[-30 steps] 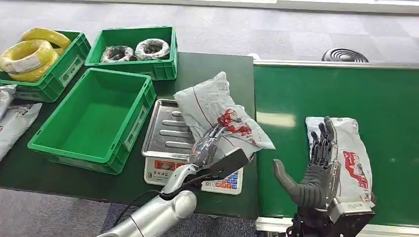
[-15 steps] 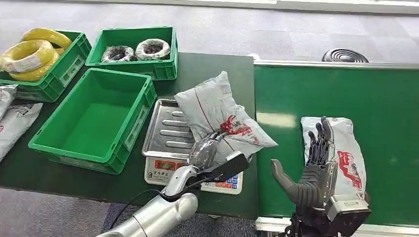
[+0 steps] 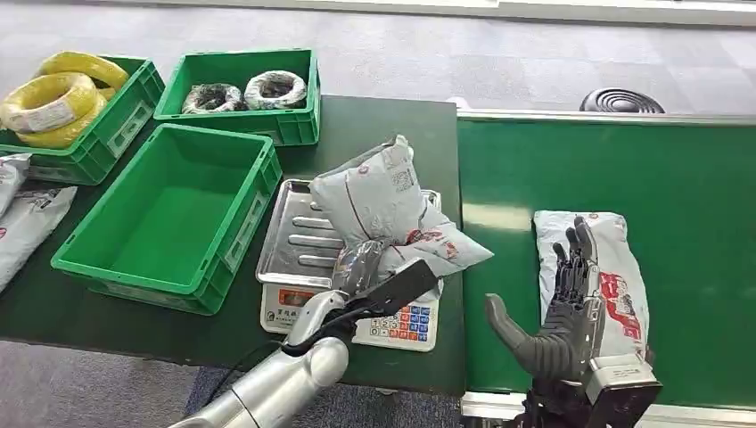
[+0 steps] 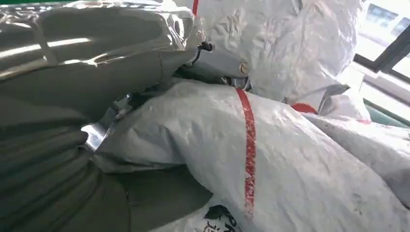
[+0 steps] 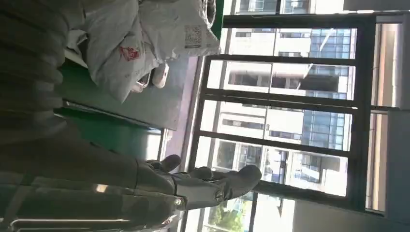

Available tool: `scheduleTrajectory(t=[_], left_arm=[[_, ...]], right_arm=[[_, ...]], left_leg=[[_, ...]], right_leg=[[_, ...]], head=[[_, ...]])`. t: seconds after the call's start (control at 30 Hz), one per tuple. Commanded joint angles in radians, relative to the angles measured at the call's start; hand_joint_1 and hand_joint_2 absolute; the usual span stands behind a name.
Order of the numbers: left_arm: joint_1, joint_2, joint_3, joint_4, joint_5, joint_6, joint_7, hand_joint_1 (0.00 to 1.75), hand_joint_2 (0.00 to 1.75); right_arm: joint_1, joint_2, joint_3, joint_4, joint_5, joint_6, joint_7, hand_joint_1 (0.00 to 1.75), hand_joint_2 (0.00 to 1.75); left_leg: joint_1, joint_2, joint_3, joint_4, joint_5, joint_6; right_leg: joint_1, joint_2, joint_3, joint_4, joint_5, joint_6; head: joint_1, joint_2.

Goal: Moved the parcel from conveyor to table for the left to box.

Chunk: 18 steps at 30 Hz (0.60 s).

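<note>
Parcel (image 3: 392, 209) in grey plastic with red print sits crumpled on the steel pan of the scale (image 3: 299, 234), which stands on the dark surface (image 3: 383, 125) just left of the conveyor. My left hand (image 3: 357, 267) is on its near side, and in the left wrist view the fingers (image 4: 212, 58) dig into the folds of the bag, so I read it as grasping the parcel. My right hand (image 3: 557, 308) hovers over the green conveyor (image 3: 606, 169) with thumb and fingers spread apart, released and holding nothing. A second parcel (image 3: 615, 267) lies flat on the belt just behind and to the right of that hand. Left of the scale stands an empty green bin (image 3: 169, 209). Farther back, one green crate (image 3: 267, 111) holds dark coiled rings (image 3: 245, 91), and the crate to its left (image 3: 111, 134) holds yellow coils (image 3: 53, 98). More grey bags (image 3: 22, 214) lie at the far left edge of the surface.
</note>
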Motion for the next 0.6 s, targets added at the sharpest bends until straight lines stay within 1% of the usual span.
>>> scheduleTrajectory(t=[0.03, 0.1, 0.2, 0.23, 0.27, 0.3, 0.33, 0.4, 0.43, 0.47, 0.5, 0.53, 0.57, 0.6], left_arm=[[0.035, 0.076, 0.03, -0.162, 0.023, -0.03, 0.005, 1.75, 1.75], [0.037, 0.087, 0.033, -0.2, 0.053, -0.034, -0.014, 1.75, 1.75], [0.027, 0.134, 0.051, -0.329, 0.076, -0.031, -0.011, 1.75, 1.75], [0.02, 0.152, 0.059, -0.366, 0.057, -0.005, -0.01, 1.75, 1.75], [0.004, 0.178, 0.093, -0.42, 0.011, 0.055, -0.002, 1.75, 1.75], [-0.017, 0.204, 0.136, -0.458, -0.074, 0.133, 0.018, 1.75, 1.75], [-0.027, 0.22, 0.188, -0.497, -0.088, 0.11, 0.027, 1.75, 1.75], [-0.055, 0.258, 0.353, -0.551, -0.247, 0.178, 0.055, 1.75, 1.75], [-0.064, 0.271, 0.41, -0.554, -0.265, 0.193, 0.065, 1.75, 1.75], [-0.073, 0.282, 0.458, -0.554, -0.269, 0.172, 0.053, 1.75, 1.75], [-0.087, 0.306, 0.532, -0.537, -0.303, 0.204, 0.059, 1.75, 1.75], [-0.096, 0.316, 0.586, -0.52, -0.306, 0.202, 0.051, 1.75, 1.75], [-0.116, 0.339, 0.676, -0.47, -0.31, 0.207, 0.008, 1.75, 1.75], [-0.122, 0.34, 0.719, -0.444, -0.304, 0.209, -0.018, 1.75, 1.75]], right_arm=[[0.01, 0.012, -0.039, 0.016, 0.002, 0.009, 0.003, 0.0, 1.75], [0.01, 0.013, -0.045, 0.017, 0.006, 0.011, 0.005, 0.0, 1.75], [0.016, 0.014, -0.062, 0.014, 0.01, 0.017, 0.001, 0.0, 1.75], [0.018, 0.015, -0.069, 0.012, 0.01, 0.015, -0.001, 0.0, 1.75], [0.02, 0.014, -0.077, 0.007, 0.011, 0.013, -0.005, 0.0, 1.75], [0.02, 0.014, -0.084, 0.005, 0.01, 0.007, -0.005, 0.0, 1.75], [0.02, 0.011, -0.087, 0.002, 0.007, 0.008, -0.006, 0.0, 1.75], [0.015, 0.005, -0.089, 0.004, 0.007, 0.001, -0.002, 0.0, 1.75], [0.012, 0.003, -0.088, 0.007, 0.007, -0.001, 0.0, 0.0, 1.75], [0.009, 0.0, -0.085, 0.011, 0.003, -0.006, 0.0, 0.0, 1.75], [0.008, -0.002, -0.084, 0.015, 0.004, -0.01, 0.001, 0.0, 1.75], [0.007, -0.004, -0.083, 0.018, 0.004, -0.018, 0.002, 0.0, 1.75], [0.007, -0.006, -0.081, 0.02, 0.005, -0.03, 0.002, 0.0, 1.75], [0.008, -0.008, -0.079, 0.02, 0.005, -0.038, 0.003, 0.0, 1.75]], left_leg=[[0.0, 0.002, -0.001, -0.001, 0.0, 0.001], [0.0, 0.002, -0.001, -0.002, 0.001, 0.001], [0.0, 0.003, -0.002, 0.0, 0.0, 0.001], [0.0, 0.002, -0.003, 0.0, 0.0, 0.0], [0.0, 0.003, -0.003, -0.001, 0.001, 0.001], [0.0, 0.003, -0.004, 0.0, 0.001, 0.0], [0.0, 0.004, -0.004, -0.001, 0.001, 0.0], [0.001, 0.005, -0.005, 0.001, 0.0, 0.0], [0.001, 0.006, -0.005, 0.001, 0.0, 0.0], [0.001, 0.006, -0.005, 0.001, 0.0, 0.0], [0.001, 0.008, -0.004, 0.0, 0.001, 0.0], [0.001, 0.008, -0.004, -0.002, 0.002, 0.0], [0.001, 0.007, -0.003, 0.0, 0.0, 0.0], [0.001, 0.009, -0.003, -0.001, 0.001, 0.0]], right_leg=[[0.0, 0.001, -0.001, -0.001, 0.001, -0.001], [0.0, 0.001, -0.001, -0.001, 0.001, -0.002], [0.001, 0.001, -0.003, 0.0, 0.001, -0.002], [0.0, 0.001, -0.004, 0.0, 0.001, -0.002], [0.001, 0.001, -0.005, 0.0, 0.002, -0.003], [0.001, 0.002, -0.005, 0.0, 0.001, -0.003], [0.001, 0.002, -0.006, 0.0, 0.002, -0.003], [0.001, 0.003, -0.007, 0.002, 0.001, -0.003], [0.001, 0.005, -0.009, 0.002, 0.002, -0.004], [0.001, 0.005, -0.008, 0.003, 0.002, -0.003], [0.002, 0.006, -0.008, 0.002, 0.003, -0.004], [0.002, 0.006, -0.008, 0.001, 0.003, -0.005], [0.001, 0.006, -0.007, 0.002, 0.001, -0.002], [0.001, 0.007, -0.008, 0.003, 0.002, -0.003]], head=[[0.0, 0.0], [0.0, 0.0], [0.0, 0.0], [0.0, 0.0], [0.0, 0.0], [-0.001, 0.0], [0.0, 0.0], [0.0, 0.0], [-0.001, 0.0], [0.0, 0.0], [0.0, 0.0], [0.0, 0.0], [0.0, 0.0], [0.0, 0.0]])
